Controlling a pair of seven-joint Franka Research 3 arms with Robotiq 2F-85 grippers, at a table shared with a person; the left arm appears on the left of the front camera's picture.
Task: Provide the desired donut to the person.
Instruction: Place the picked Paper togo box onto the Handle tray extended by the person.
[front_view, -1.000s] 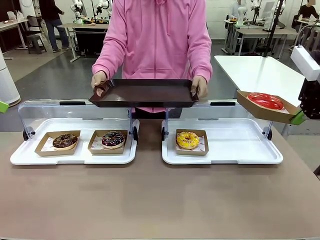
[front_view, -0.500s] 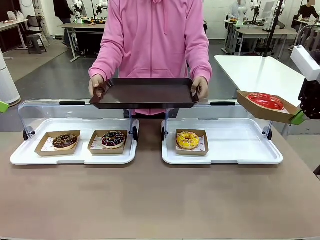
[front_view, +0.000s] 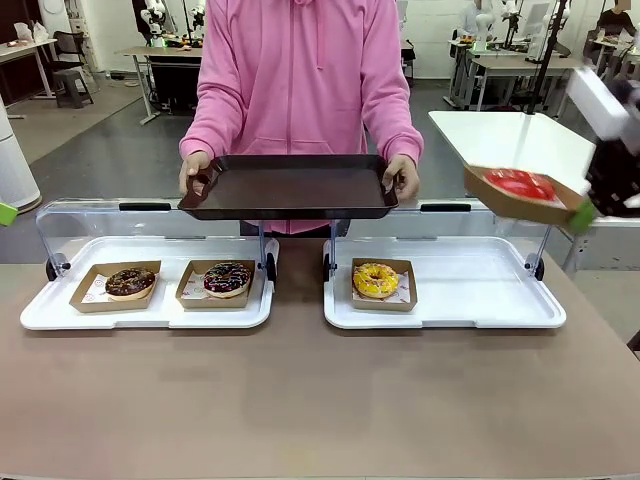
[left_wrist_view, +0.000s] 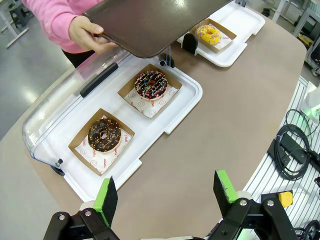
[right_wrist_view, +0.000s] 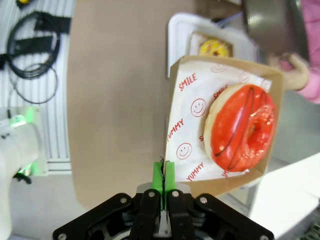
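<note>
Red donut (front_view: 520, 184) in box (front_view: 516, 207), clamped by rt end effector (right_wrist_view: 164, 171).

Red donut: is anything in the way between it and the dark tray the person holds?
Nothing visible. The red donut, in its box in the right gripper, hangs in open air beside the tray.

Glossy glaze gleams on the red donut (right_wrist_view: 243, 127), sitting on printed paper (right_wrist_view: 187, 130) in a matt brown cardboard box (front_view: 515, 207). Dark tray (front_view: 290, 187): smooth, slight sheen. White trays (front_view: 460, 312) look like smooth plastic, lids (front_view: 85, 215) clear plastic. Table (front_view: 300, 400) matt brown. Hoodie (front_view: 300, 70), soft pink cloth.
</note>
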